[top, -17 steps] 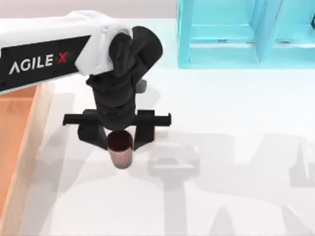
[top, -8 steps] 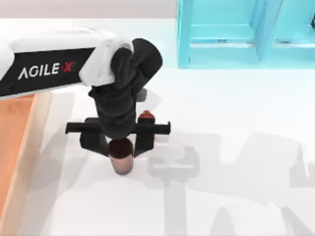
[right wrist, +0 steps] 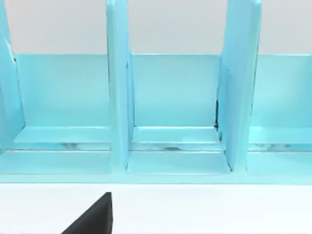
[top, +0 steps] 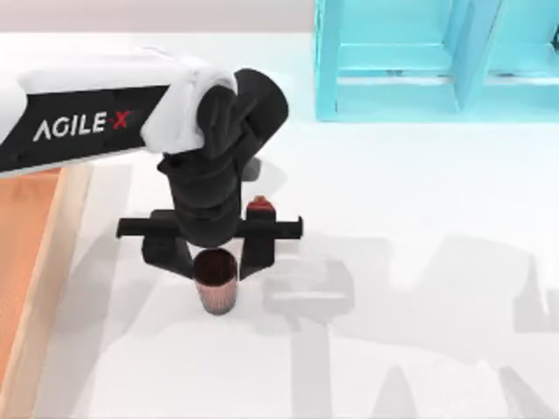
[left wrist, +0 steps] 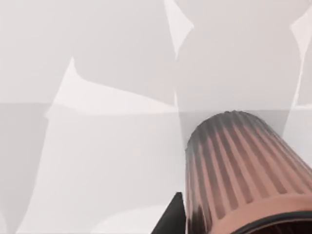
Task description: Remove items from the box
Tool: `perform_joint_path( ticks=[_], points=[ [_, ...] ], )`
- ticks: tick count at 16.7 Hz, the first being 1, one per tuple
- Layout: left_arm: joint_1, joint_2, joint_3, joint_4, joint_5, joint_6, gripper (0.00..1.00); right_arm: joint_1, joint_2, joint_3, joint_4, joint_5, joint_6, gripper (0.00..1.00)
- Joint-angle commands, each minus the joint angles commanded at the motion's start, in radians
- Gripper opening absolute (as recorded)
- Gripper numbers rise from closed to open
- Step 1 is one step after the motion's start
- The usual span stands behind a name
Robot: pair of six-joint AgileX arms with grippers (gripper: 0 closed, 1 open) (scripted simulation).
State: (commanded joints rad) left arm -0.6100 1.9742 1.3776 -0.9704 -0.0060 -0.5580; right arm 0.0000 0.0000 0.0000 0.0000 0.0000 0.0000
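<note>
Your left gripper [top: 215, 259] clasps the brown ribbed cup [top: 216, 280] upright, mouth up, axis vertical; red-capped bottle [top: 258, 209] just beside.

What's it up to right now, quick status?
Left gripper over white table, fingers astride ribbed cup. Small bottle beside it. Both outside box. Nothing blocking.
</note>
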Motion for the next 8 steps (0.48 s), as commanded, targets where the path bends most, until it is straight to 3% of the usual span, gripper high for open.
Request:
perform_joint_path(
  ticks=[4, 8],
  points=[
    [0.000, 0.000, 0.000, 0.000, 0.000, 0.000, 0.98, 0.000, 0.000, 0.000, 0.000, 0.000, 0.000, 1.00],
    [0.000, 0.000, 0.000, 0.000, 0.000, 0.000, 1.00, 0.000, 0.000, 0.000, 0.000, 0.000, 0.000, 1.00]
  ],
)
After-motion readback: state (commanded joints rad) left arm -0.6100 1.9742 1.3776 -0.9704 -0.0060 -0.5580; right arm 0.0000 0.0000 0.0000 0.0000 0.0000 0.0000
